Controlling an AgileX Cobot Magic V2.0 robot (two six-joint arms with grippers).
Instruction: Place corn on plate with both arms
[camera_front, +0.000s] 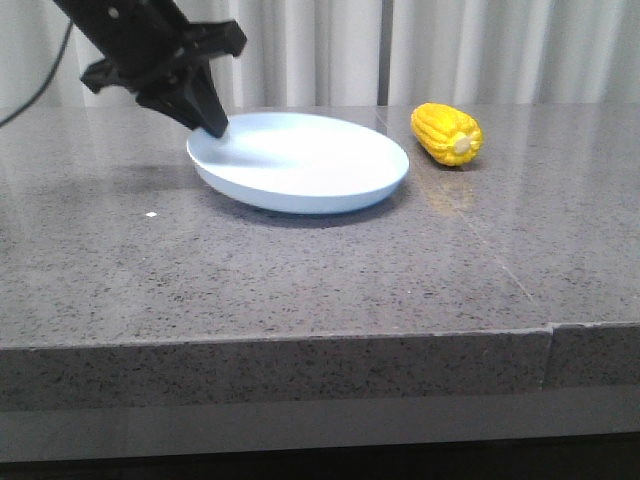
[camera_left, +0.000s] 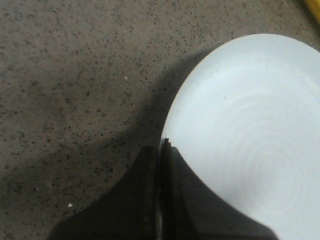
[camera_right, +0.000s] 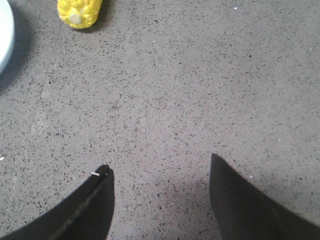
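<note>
We are showing ourselves as matte black hardware throughout. In the front view our left gripper (camera_front: 212, 125) is tapering from a broad, angular bracket with jutting corners into a narrow wedge-shaped tip, and the arm above it is reading as a blocky black housing. A thin dark cable (camera_front: 40, 85) is trailing off that housing in a loose curve. Through the left wrist camera our fingers (camera_left: 177, 200) are appearing as two smooth black wedges with a pale seam between them. Through the right wrist camera our right gripper (camera_right: 160, 187) is showing two curved, pointed black fingers, one carrying a faint ridge line and a tiny pale fleck at its tip.
</note>
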